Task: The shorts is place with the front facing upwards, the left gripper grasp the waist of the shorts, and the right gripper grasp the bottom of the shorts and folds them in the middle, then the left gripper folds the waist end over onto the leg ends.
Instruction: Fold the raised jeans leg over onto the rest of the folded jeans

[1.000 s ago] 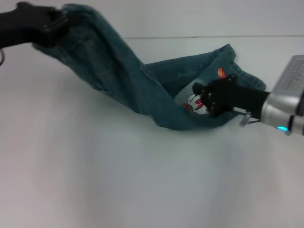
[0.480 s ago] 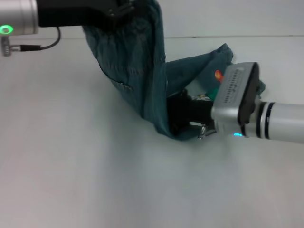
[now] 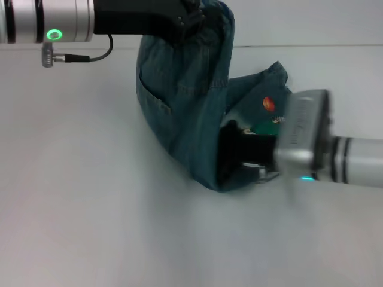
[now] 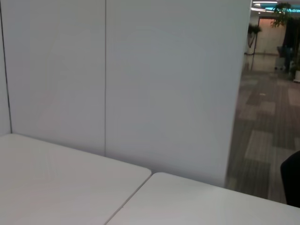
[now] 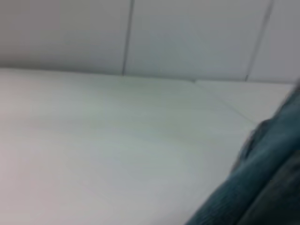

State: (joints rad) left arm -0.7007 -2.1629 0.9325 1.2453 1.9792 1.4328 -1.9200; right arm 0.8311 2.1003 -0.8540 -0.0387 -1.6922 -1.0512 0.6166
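Observation:
The blue-green denim shorts (image 3: 185, 113) hang in a steep drape from my left gripper (image 3: 191, 21), which is raised at the back and shut on the waist of the shorts (image 3: 218, 18). The lower part lies on the white table, with the leg ends (image 3: 276, 75) pointing to the back right and a bit of colourful print (image 3: 269, 104) showing. My right gripper (image 3: 230, 155) sits low against the fold where the hanging denim meets the table, half hidden behind the cloth. In the right wrist view, denim (image 5: 267, 187) fills one corner.
The white table (image 3: 90, 209) stretches wide to the left and front of the shorts. White wall panels (image 4: 140, 84) stand behind the table, whose seam (image 4: 126, 201) shows in the left wrist view.
My left gripper has swung right with the waist held high, so the denim now drapes over toward the leg ends. The right gripper has slid left, in under the hanging cloth.

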